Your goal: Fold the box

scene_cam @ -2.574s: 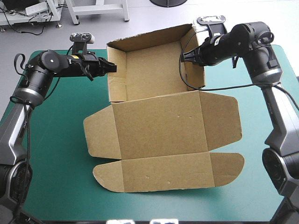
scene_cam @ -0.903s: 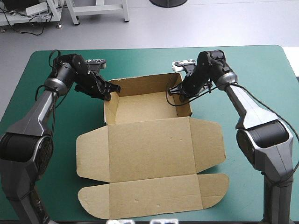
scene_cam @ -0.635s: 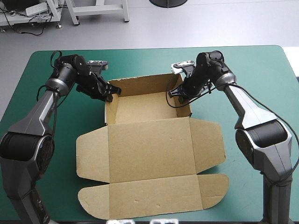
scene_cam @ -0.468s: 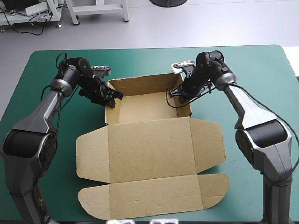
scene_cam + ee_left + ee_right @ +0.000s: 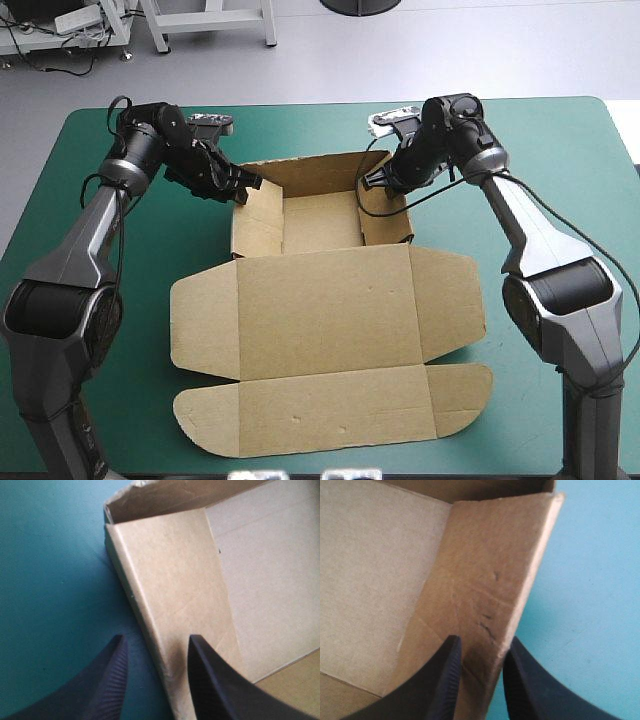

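Jaws: the left gripper point(image 5: 155, 640) has its black fingers part open, one on each side of the left wall of the brown cardboard box point(image 5: 330, 310), and the wall's top edge runs between them. The right gripper point(image 5: 482, 640) is open astride the right wall, one finger on the inner face and one on the outer.

Arm pose: in the high view both arms reach forward along the table's sides, then bend inward at the wrist. The left gripper point(image 5: 245, 185) meets the tray near its far left corner. The right gripper point(image 5: 375, 180) meets it near the far right corner.

Box position: it sits at the table's middle as an open tray with its walls raised. The lid lies flat toward the near edge with its side flaps and rounded front flap spread out.

Surroundings: the teal-green table cover point(image 5: 560, 130) lies bare just outside each side wall.
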Robot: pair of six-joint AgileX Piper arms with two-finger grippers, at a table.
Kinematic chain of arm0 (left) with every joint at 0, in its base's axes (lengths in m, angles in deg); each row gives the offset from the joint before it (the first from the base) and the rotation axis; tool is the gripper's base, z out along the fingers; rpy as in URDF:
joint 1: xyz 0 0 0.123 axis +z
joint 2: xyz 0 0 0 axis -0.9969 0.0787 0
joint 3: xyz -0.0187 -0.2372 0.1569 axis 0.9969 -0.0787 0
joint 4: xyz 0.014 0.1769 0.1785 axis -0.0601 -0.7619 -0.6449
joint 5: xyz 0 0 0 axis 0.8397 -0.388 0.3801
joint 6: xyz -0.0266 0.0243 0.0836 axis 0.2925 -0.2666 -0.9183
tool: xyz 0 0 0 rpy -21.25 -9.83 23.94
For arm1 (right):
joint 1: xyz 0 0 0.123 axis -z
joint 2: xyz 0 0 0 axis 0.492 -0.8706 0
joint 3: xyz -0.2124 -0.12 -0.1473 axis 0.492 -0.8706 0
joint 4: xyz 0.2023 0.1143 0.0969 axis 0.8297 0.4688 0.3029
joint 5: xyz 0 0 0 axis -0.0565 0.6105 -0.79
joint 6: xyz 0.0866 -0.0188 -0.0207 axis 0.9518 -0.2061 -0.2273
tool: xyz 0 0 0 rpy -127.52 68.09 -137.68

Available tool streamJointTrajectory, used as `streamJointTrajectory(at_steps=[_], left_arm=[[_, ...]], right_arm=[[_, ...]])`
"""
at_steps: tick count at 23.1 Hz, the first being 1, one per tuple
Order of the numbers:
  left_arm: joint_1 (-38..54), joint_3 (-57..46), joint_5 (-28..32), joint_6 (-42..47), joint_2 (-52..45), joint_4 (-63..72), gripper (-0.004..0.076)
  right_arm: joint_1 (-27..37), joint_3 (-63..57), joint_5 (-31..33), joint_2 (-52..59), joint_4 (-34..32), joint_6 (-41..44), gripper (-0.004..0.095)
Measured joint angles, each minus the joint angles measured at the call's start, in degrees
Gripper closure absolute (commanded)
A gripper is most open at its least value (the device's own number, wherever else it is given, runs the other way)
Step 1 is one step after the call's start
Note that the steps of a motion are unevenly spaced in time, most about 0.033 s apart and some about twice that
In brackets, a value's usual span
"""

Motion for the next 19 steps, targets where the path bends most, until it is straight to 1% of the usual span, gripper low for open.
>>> streamJointTrajectory(at_steps=[8, 11, 15, 17, 19], left_arm=[[0.00, 0.69, -0.25, 0.70, -0.53, 1.45, 0.0437], [0.00, 2.38, -0.43, 0.76, -2.09, 4.22, 0.0476], [0.00, 5.53, -0.64, 0.35, -9.36, 5.17, 0.0547], [0.00, 5.99, -0.95, -1.19, -15.20, 5.54, 0.0591], [0.00, 6.33, -1.16, -2.79, -23.09, 5.61, 0.0623]], right_arm=[[0.00, 1.06, 0.19, 2.79, -1.15, 0.50, 0.0629], [0.00, 1.20, 0.28, 7.12, -2.11, 0.75, 0.0629], [0.00, 1.31, 0.31, 14.19, -2.59, 1.12, 0.0629], [0.00, 1.43, 0.31, 16.29, -3.03, 1.68, 0.0629], [0.00, 1.43, 0.31, 17.11, -3.22, 2.64, 0.0629]])
